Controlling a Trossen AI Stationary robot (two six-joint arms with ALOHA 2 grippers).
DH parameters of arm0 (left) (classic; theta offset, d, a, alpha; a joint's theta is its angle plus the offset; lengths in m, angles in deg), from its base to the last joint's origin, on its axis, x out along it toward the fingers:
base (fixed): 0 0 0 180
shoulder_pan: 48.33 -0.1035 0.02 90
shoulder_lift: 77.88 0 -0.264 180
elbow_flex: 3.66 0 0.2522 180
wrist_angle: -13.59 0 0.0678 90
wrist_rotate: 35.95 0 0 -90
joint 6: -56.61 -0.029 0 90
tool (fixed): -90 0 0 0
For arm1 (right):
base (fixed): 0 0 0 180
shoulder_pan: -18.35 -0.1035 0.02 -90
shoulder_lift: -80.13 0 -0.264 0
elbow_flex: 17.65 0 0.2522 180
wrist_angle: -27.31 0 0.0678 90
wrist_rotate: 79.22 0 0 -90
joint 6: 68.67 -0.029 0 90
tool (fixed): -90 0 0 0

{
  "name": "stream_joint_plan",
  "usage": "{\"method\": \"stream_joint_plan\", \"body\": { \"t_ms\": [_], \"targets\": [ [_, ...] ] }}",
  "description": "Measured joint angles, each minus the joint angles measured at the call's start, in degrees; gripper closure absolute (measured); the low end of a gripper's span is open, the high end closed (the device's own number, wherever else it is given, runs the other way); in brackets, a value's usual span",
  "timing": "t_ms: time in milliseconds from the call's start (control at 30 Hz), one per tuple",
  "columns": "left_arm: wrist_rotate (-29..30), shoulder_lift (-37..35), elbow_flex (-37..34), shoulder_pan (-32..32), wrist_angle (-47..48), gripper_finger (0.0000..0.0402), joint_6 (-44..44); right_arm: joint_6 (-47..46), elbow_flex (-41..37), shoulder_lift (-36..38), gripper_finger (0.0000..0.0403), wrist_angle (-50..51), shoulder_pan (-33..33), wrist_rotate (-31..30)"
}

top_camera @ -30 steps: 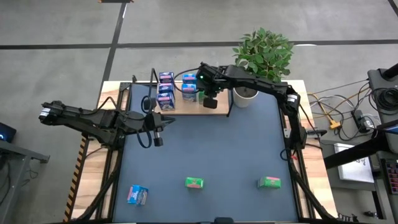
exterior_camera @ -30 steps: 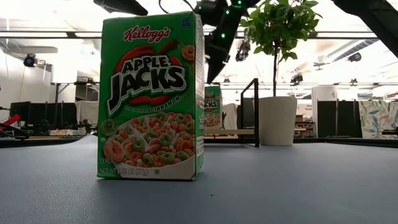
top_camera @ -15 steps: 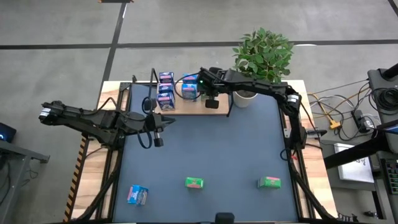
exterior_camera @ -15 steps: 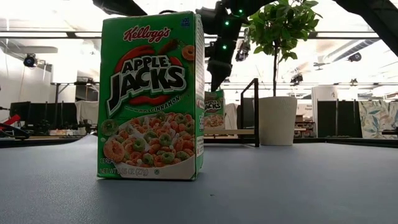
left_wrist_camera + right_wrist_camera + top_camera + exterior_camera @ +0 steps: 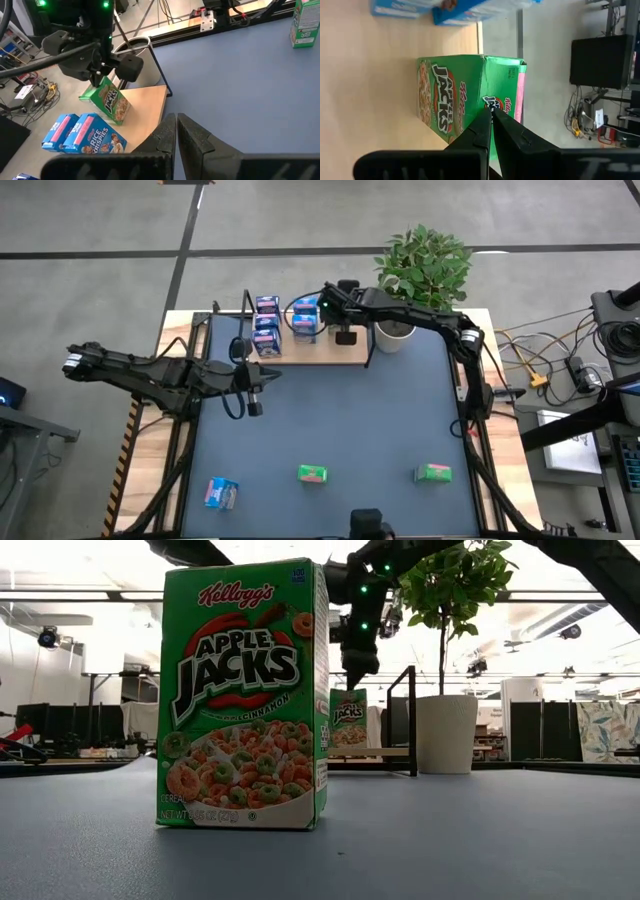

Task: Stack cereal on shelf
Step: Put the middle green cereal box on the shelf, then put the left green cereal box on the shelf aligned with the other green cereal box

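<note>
Spanning the whole view from above, the bench (image 5: 330, 420) carries the shelf (image 5: 350, 352) along its far edge beside a white plant pot (image 5: 396, 334), and the work of the moment is there: the right gripper (image 5: 345, 335) hangs just above a green cereal box (image 5: 111, 102) standing on the shelf's wooden board, its fingers pressed together with nothing between them. From the wrist views the box looks released and standing on its own, a little askew next to two blue boxes (image 5: 82, 134) standing on the board. To finish this step well, I judge the right arm should lift straight up and clear before swinging away, so that the closed fingertips do not clip the box top and tip it. Out on the near side of the bench wait three more boxes: a green one in the middle (image 5: 312, 473), another green one to its right (image 5: 434, 472), and a light blue one at the left (image 5: 221, 493). Over the left part of the bench the left gripper (image 5: 253, 406) idles, fingers together and empty.
</note>
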Motion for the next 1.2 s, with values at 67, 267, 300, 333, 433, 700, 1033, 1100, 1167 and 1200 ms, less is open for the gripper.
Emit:
{"method": "stream_joint_plan", "body": {
  "t_ms": [67, 267, 300, 333, 433, 700, 1033, 1100, 1167, 1200],
  "targets": [
    [0.02, 0.0, -0.04, 0.0, 0.1, 0.0402, -0.02, 0.53, -0.01, 0.0, 0.039, -0.04, 0.57, -0.02],
    [0.04, 0.0, -0.05, 0.0, 0.05, 0.0402, -0.07, 4.13, -0.01, 0.0, 0.039, 0.01, 0.75, -2.42],
    [0.07, 0.0, -0.06, 0.0, 0.05, 0.0402, -0.2, 5.07, -0.02, 0.0, 0.039, 0.05, 0.61, -3.77],
    [0.07, 0.0, -0.04, 0.0, 0.05, 0.0402, -0.26, 6.15, -0.04, 0.0, 0.039, 0.14, 0.46, -4.96],
    [0.09, 0.0, -0.05, 0.0, 0.05, 0.0402, -0.28, 7.97, -0.04, 0.15, 0.039, 0.07, 0.0, -5.83],
    [0.11, 0.0, -0.05, -0.02, 0.0, 0.0402, -1.36, 4.87, 3.13, 0.6, 0.039, 1.97, -1.35, -5.39],
    [-0.04, 0.81, -0.22, -0.07, 0.03, 0.0402, 0.87, -6.8, 10.35, 0.9, 0.039, 12.84, -8.99, 10.05],
    [-0.07, 0.87, -0.89, 0.0, -0.06, 0.0402, 2.09, -9.6, 10.67, 1.21, 0.039, 13.79, -11.46, 15.91],
    [-0.09, 0.87, -1.97, 0.0, -0.03, 0.0402, 3.42, -12.77, 10.35, 1.57, 0.039, 14.1, -14.26, 19.23],
    [-0.09, 0.85, -2.54, 0.0, -0.15, 0.0402, 4.2, -14.47, 10.14, 1.73, 0.039, 14.36, -15.83, 19.58]
  ]
}}
